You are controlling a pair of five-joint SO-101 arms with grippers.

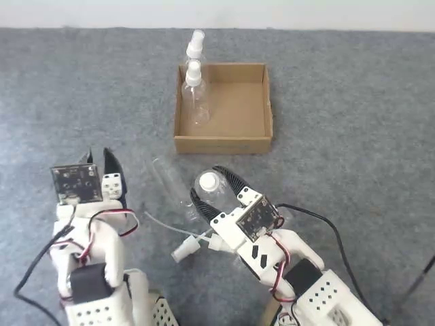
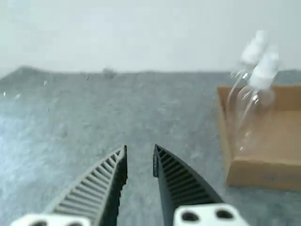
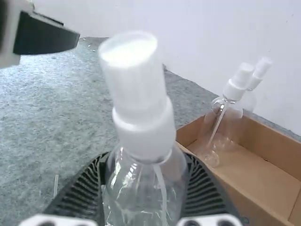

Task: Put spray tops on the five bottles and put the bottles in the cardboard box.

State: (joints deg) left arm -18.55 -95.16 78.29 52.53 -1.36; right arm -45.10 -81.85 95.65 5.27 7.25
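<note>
Grey carpet (image 1: 340, 102); spare bottle (image 1: 166, 180) lies beside right pincer (image 1: 206, 182) gripping capped bottle (image 3: 136, 94)

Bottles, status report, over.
Right gripper shut on capped bottle. Left gripper open, empty. Two bottles standing in cardboard box. Bare bottle, two loose spray tops lying between arms.

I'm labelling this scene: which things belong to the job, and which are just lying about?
Job: cardboard box; two capped bottles at its corner; held bottle in right gripper; uncapped bottle; two loose spray tops.
Lying about: black cable.

Two bottles (image 1: 196, 98) in cardboard box (image 1: 268, 102) left side, third bottle (image 1: 209, 183) before box
</note>
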